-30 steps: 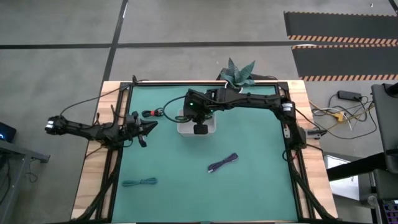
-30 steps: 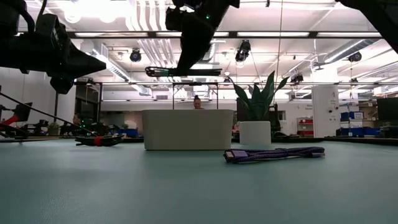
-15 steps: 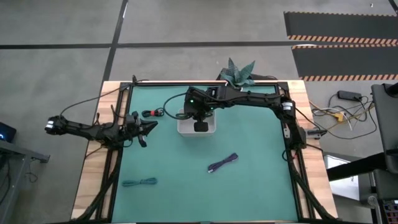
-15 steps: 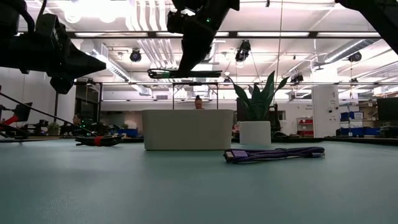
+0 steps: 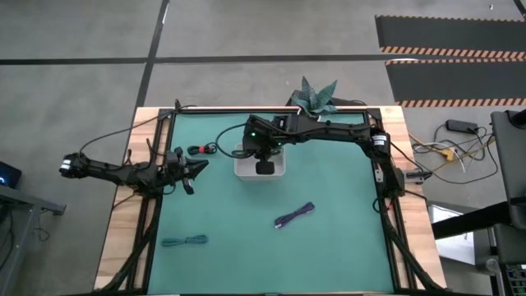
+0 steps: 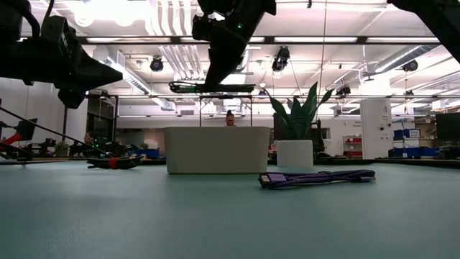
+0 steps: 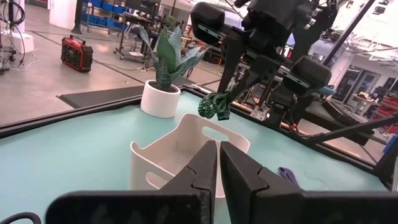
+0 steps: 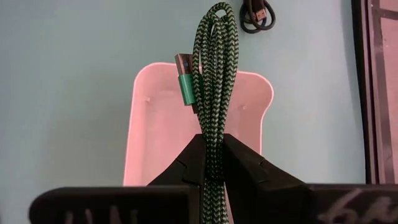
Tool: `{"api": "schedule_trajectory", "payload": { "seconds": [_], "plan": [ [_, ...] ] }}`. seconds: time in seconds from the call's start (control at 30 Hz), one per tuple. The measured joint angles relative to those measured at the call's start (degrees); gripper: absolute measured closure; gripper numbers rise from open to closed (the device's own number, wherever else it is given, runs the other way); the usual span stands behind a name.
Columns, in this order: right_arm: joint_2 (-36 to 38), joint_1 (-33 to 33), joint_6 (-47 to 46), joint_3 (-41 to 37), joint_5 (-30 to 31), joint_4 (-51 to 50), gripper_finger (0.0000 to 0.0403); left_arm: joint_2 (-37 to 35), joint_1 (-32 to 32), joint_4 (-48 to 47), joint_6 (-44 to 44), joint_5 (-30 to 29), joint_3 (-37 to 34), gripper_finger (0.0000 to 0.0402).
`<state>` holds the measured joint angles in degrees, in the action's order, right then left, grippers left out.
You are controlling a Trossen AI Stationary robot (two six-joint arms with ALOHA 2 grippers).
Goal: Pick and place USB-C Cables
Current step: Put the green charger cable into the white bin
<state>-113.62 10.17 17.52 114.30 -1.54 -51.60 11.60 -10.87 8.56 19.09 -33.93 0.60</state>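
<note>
My right gripper (image 6: 218, 78) hangs above the white tray (image 5: 246, 171), shut on the dark green USB-C cable (image 6: 210, 88), a braided bundle (image 8: 212, 68). The tray stands at the back middle of the green mat (image 6: 217, 150). A red-and-black cable (image 5: 197, 150) lies left of the tray. A purple cable (image 5: 296, 215) lies nearer the front. A teal cable (image 5: 184, 241) lies at the front left. My left gripper (image 7: 218, 163) waits shut at the mat's left side, pointing level toward the tray. My right gripper pinches the dark green bundle (image 8: 211, 142) between its two fingers, about midway along its length. The fingers come slanting down from above. The bundle hangs roughly level (image 6: 194, 87), lifted clear above the tray's open top, with a connector end (image 8: 185, 81) sticking out past the fingers.
A potted plant (image 5: 316, 97) stands at the far edge behind the tray. The mat has a dark frame around it (image 5: 271, 108). Open mat lies between the tray and the front edge, apart from the purple and teal cables.
</note>
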Motion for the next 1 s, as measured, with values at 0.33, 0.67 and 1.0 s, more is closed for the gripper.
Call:
{"api": "schedule_trajectory", "payload": {
  "seconds": [0.33,0.67,1.0],
  "plan": [
    [0.0,0.0,-0.01,-0.09,0.0,0.05,0.0374,-0.02,-0.01,0.0,0.0,0.0,0.0,0.0395],
    [0.02,0.0,-0.26,-0.09,0.0,0.05,0.0374,0.0,0.0,0.0,0.0,0.0,0.0,0.0395],
    [0.02,0.0,-1.16,-0.25,0.0,0.05,0.0374,0.0,0.0,0.0,0.0,0.0,0.0,0.0395]
  ]
}}
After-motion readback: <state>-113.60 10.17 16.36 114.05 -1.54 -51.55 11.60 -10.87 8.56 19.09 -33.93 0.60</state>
